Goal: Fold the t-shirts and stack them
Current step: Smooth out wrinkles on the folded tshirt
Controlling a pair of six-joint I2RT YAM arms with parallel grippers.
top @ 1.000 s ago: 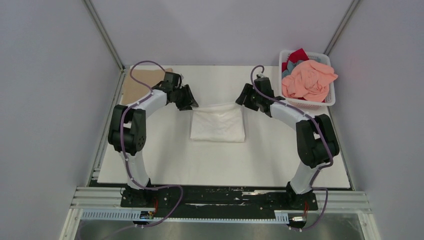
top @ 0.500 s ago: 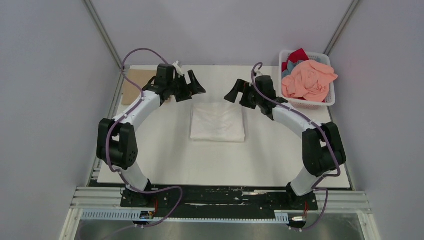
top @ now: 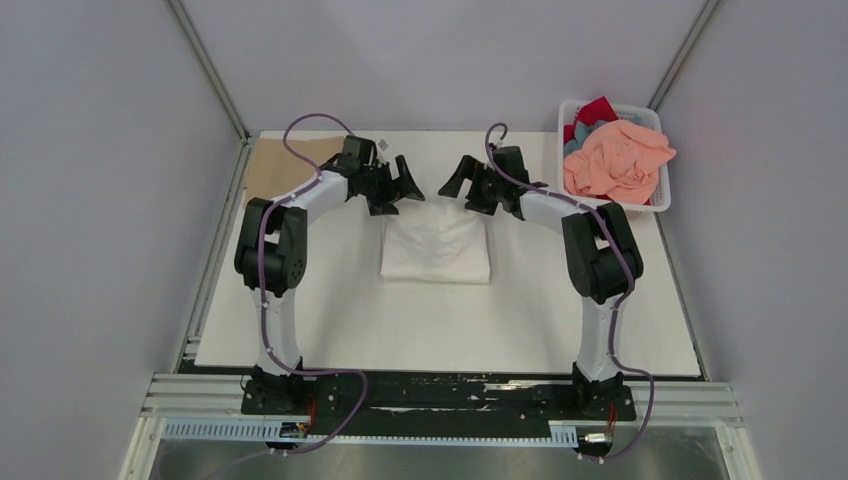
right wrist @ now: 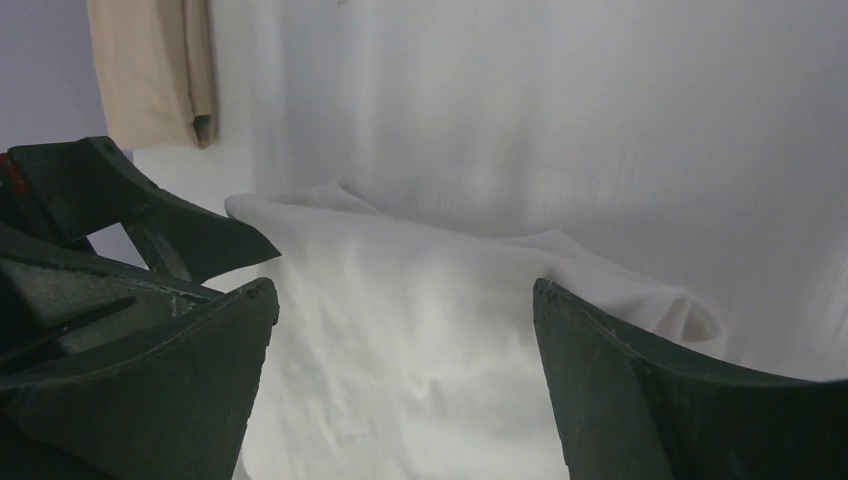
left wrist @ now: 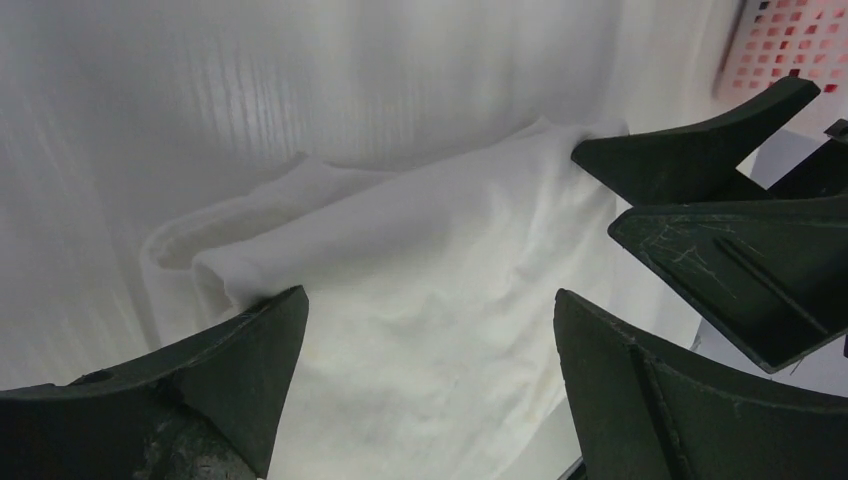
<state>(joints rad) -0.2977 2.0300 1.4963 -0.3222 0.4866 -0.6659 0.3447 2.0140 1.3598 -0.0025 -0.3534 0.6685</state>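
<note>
Hovering with my left gripper [top: 410,182] and right gripper [top: 453,180] both spread wide over the far edge of the folded white t-shirt [top: 436,252] on the table [top: 330,320], I should pinch both corners evenly.

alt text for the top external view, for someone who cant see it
A folded white t-shirt lies mid-table, with the left gripper and right gripper both open and empty, facing each other over its far edge. A tan t-shirt lies folded at the far left corner; a white basket at far right holds a salmon pink t-shirt atop others.
</note>
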